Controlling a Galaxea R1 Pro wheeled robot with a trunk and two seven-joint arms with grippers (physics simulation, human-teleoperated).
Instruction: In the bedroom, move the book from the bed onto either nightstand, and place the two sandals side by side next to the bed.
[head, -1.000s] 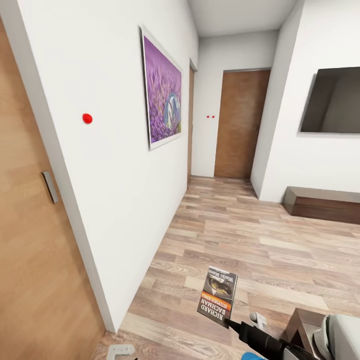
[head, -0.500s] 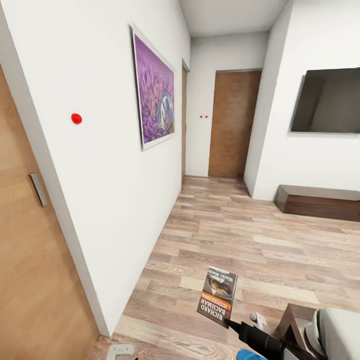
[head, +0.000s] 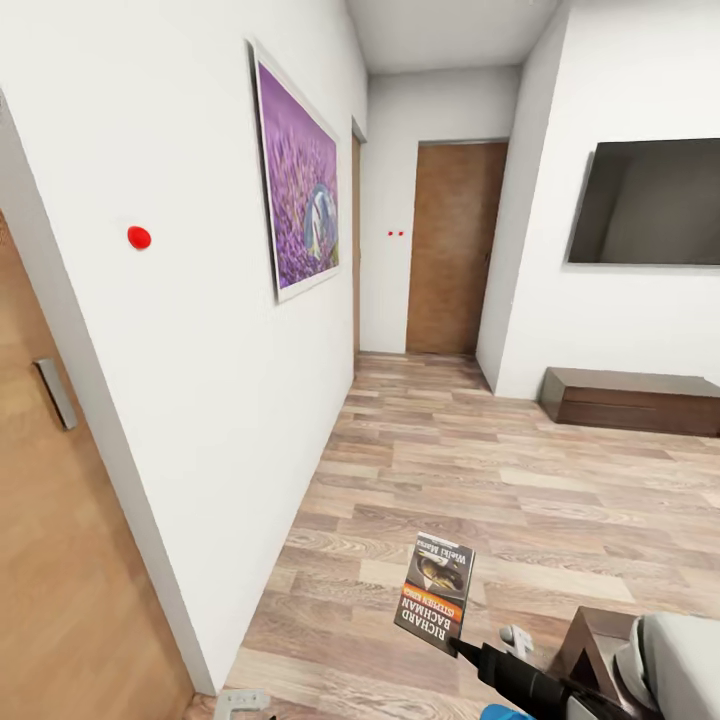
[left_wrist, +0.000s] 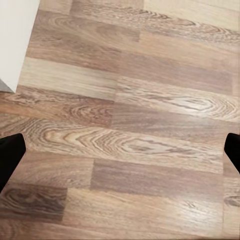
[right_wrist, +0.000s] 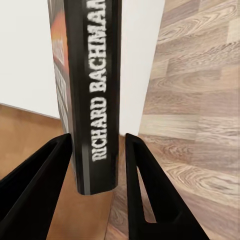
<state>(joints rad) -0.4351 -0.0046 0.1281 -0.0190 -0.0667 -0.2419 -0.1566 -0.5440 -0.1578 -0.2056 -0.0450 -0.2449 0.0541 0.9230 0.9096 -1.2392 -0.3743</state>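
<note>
Items I cannot fully see:
- bed (head: 680, 660): cut off at the head view's lower right corner.
- left gripper (left_wrist: 120, 150): just two dark fingertips at the picture's edges.
- book (right_wrist: 92, 95): spine's top cropped.
- wooden door (head: 60, 560): cropped at left.

Picture (head: 295, 195) on left wall; TV (head: 645, 203) right, bench (head: 630, 400) below; door (head: 445, 248) ahead.

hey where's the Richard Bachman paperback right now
The thin dark paperback with the orange band is held upright in the right gripper, low in the head view, above the wood-plank floor.
</note>
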